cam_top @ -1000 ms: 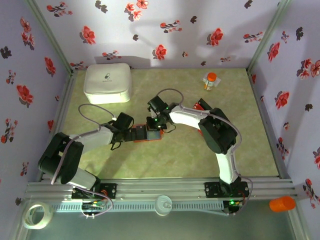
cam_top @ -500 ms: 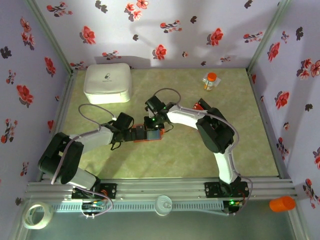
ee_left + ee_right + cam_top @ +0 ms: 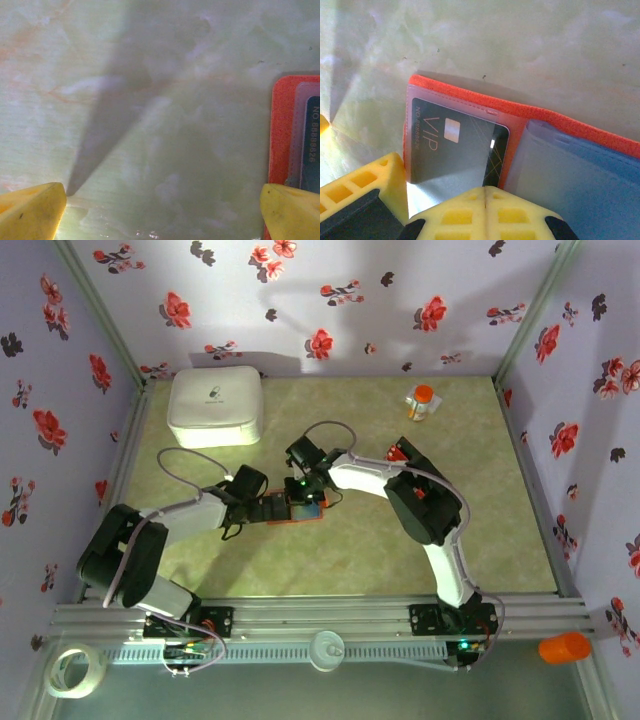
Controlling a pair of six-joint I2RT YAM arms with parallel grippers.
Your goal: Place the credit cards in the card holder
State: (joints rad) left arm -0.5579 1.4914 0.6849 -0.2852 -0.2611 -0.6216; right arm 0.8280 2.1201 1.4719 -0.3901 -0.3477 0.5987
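One card going in, count of any loose ones unclear, is my read. Top view, left to right: white box (image 3: 215, 405) at 10 o'clock of the table (image 3: 330, 560), not involved. Next the left gripper (image 3: 262, 508) at 9 o'clock of the card holder (image 3: 298, 521), jaws spread wide, nothing in them. Left wrist view has its fingertips (image 3: 30, 212) well apart over bare table, the 3 o'clock one right at the holder's orange-red edge; touching or hovering, can't tell. Holder lies open and flat near table centre. Over it from 12 o'clock comes the right gripper (image 3: 306, 498), jaws fully closed. Right wrist view puts the closed tips at the near edge of a black VIP card (image 3: 451, 147), which lies under the clear pocket (image 3: 420, 100) on the holder's 9 o'clock half. Can't tell whether the tips pinch the card or just push it. Its near edge is hidden behind them, so full seating is unconfirmed. At 3 o'clock the blue-grey pocket looks filled with something blue from here. At 2 o'clock of the holder in the top view lies something red, white-spotted, partly behind the right arm, count unclear. Far back at 1 o'clock, an orange-capped bottle (image 3: 422, 400), irrelevant.
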